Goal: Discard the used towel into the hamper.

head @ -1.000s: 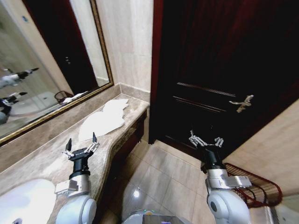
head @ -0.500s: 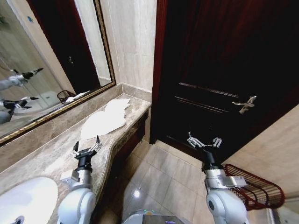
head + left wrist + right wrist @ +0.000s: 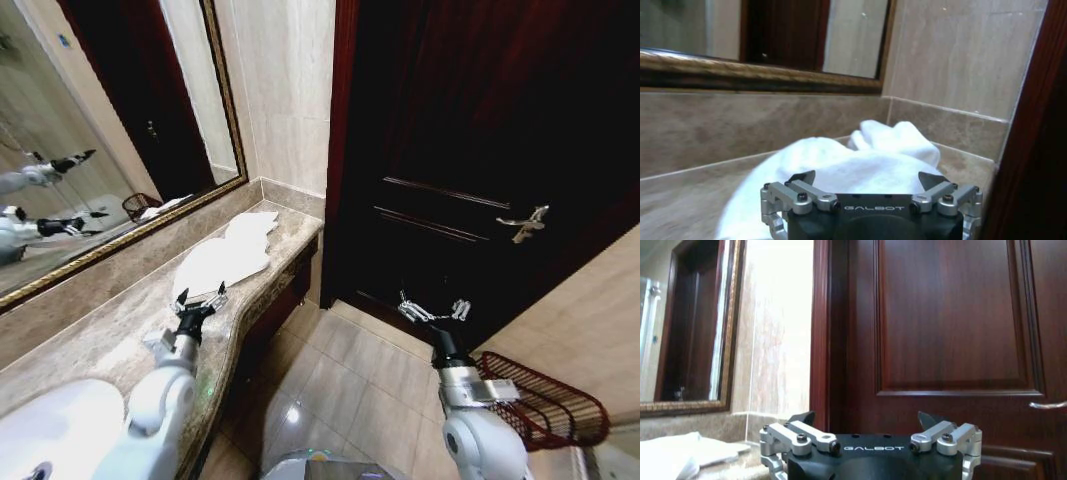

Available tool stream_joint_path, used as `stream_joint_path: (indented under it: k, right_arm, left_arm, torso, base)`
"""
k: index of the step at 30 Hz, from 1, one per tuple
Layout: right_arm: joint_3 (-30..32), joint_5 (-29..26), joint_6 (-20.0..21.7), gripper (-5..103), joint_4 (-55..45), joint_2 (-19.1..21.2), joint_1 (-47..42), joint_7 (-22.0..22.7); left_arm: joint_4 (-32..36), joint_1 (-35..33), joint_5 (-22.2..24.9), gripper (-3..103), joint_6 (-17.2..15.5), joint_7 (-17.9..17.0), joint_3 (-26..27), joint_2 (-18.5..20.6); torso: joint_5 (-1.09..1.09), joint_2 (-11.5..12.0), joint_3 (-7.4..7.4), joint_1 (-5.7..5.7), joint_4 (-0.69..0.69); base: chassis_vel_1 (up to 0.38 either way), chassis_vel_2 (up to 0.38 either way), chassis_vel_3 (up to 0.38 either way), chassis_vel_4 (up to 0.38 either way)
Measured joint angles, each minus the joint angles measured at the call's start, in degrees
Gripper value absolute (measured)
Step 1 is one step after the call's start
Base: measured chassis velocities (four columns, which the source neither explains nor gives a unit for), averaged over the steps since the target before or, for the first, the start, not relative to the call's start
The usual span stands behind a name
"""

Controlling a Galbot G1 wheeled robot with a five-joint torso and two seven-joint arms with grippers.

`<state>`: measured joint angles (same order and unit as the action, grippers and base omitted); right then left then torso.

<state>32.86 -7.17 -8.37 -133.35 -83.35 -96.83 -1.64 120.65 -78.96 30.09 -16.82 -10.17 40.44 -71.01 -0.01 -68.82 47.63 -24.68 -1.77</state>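
The left gripper hangs low over the marble counter, jaws spread wide and holding nothing, with the white towel lying crumpled just beyond it at about 1 o'clock, toward the corner where the counter meets the tiled wall. The right gripper is out over the floor in front of the dark door, likewise spread and empty. The hamper sits on the floor at the robot's 2 o'clock, beside the right arm and well apart from the towel.

The likely trouble: the towel is a loose, thin heap on a smooth slab, so closing on its near edge may pinch only a fold and let the rest drag or slide off the counter's front lip. A descent that is too deep would press the fingertips into the stone. The carry is long too — across the floor to the far side — and a trailing corner could snag the hamper's wire rim.

The head view gives the whole layout, hamper included. The left wrist view shows the towel's raised folds dead ahead between the jaws, though how close the tips are to the cloth is hard to judge there. The right wrist view adds the door handle at 3 o'clock.
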Motion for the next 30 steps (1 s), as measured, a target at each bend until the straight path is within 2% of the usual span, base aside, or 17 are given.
stream_joint_path:
  k: [6, 11, 13, 15, 18, 24, 25, 27, 28, 30]
  right_arm:
    - [0.22, 2.02, -0.71, 100, 0.59, -1.43, -1.28, -0.02]
    - [0.28, 2.51, -0.81, 100, 1.59, -1.36, -0.73, -0.02]
    - [0.22, 2.77, -0.81, 100, 2.11, -1.3, -0.5, -0.03]
    - [0.18, 2.89, -0.81, 100, 2.29, -1.3, -0.45, -0.04]
    - [-0.11, 3.19, -1.02, 100, 2.75, -1.3, -0.35, -0.06]
    - [-0.28, 3.26, -1.15, 100, 2.95, -1.42, -0.15, -0.07]
    - [-0.31, 3.26, -1.17, 100, 2.98, -1.47, -0.01, -0.06]
    - [-0.35, 3.26, -1.25, 100, 3.07, -1.54, 0.2, -0.07]
    - [-0.35, 3.26, -1.25, 100, 3.07, -1.54, 0.2, -0.07]
    - [-0.41, 3.22, -1.47, 100, 3.21, -1.67, 0.33, -0.08]
  left_arm:
    - [-6.45, 8.41, 5.86, 100, -2.89, -0.78, -2.87, 5.21]
    - [-10.05, 13.7, 8.63, 100, -4.34, -0.86, -4.19, 8.02]
    - [-13.45, 19.12, 12.59, 100, -6.8, -1.41, -6.14, 10.61]
    - [-14.64, 20.69, 13.93, 100, -7.49, -1.74, -6.99, 11.48]
    - [-18.61, 25.01, 18.46, 100, -10.14, -3.4, -10.18, 13.88]
    - [-22.59, 29.8, 21.61, 100, -13.95, -5.95, -14.13, 15.71]
    - [-23.09, 31.1, 22.52, 100, -15.76, -6.57, -14.94, 16.14]
    - [-23.48, 32.59, 23.26, 103, -18.81, -6.38, -15.89, 17.01]
    - [-23.48, 32.59, 23.26, 103, -18.81, -6.38, -15.89, 17.01]
    - [-23.58, 33.15, 23.34, 96, -20.89, -3.29, -16.3, 18.08]
  torso:
    - [-0.01, 0.0, 0.0, 0.0, -0.01]
    - [-0.01, 0.0, 0.0, 0.0, -0.02]
    - [0.0, 0.0, 0.0, 0.0, 0.0]
    - [0.0, 0.0, 0.0, 0.0, -0.01]
    - [0.01, 0.0, 0.0, 0.0, 0.0]
    - [0.0, 0.0, 0.0, 0.0, -0.01]
    - [0.0, 0.0, 0.0, 0.0, -0.01]
    - [0.03, 0.0, 0.0, 0.0, 0.0]
    - [0.03, 0.0, 0.0, 0.0, 0.0]
    - [0.02, 0.0, 0.0, 0.0, 0.0]
  base:
    - [0.0, 0.0, 0.0, 0.0]
    - [0.0, 0.0, 0.0, 0.0]
    - [0.0, 0.0, 0.0, 0.0]
    - [0.0, 0.0, 0.0, 0.0]
    - [0.0, 0.0, 0.0, 0.0]
    - [0.0, 0.0, 0.0, 0.0]
    - [0.0, 0.0, 0.0, 0.0]
    - [0.0, 0.0, 0.0, 0.0]
    - [0.0, 0.0, 0.0, 0.0]
    - [0.0, 0.0, 0.0, 0.0]
